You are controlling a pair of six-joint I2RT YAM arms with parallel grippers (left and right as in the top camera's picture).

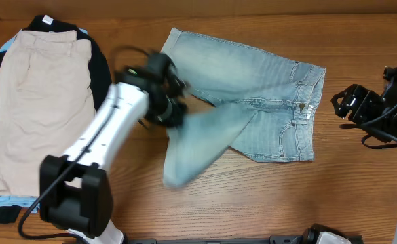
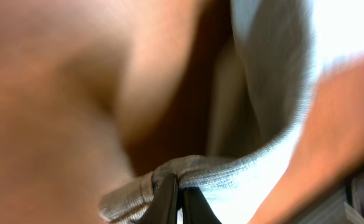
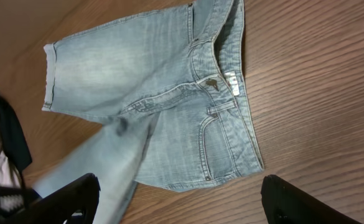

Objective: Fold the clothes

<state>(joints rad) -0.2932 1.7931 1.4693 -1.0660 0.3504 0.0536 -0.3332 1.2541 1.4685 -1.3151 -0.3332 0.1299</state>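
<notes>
Light blue denim shorts (image 1: 266, 95) lie on the wooden table, waistband to the right. My left gripper (image 1: 171, 112) is shut on the hem of the near leg (image 2: 206, 177) and holds it lifted above the table; that leg looks blurred in the overhead view. The far leg lies flat at the back. My right gripper (image 1: 344, 105) is open and empty, above the table right of the waistband. The right wrist view shows the shorts (image 3: 169, 93) beyond its spread fingers (image 3: 178, 202).
A pile of folded clothes lies at the left: beige shorts (image 1: 39, 102) on top of a black garment (image 1: 103, 68), with light blue cloth (image 1: 8, 200) at the bottom edge. The wooden table (image 1: 252, 203) extends in front.
</notes>
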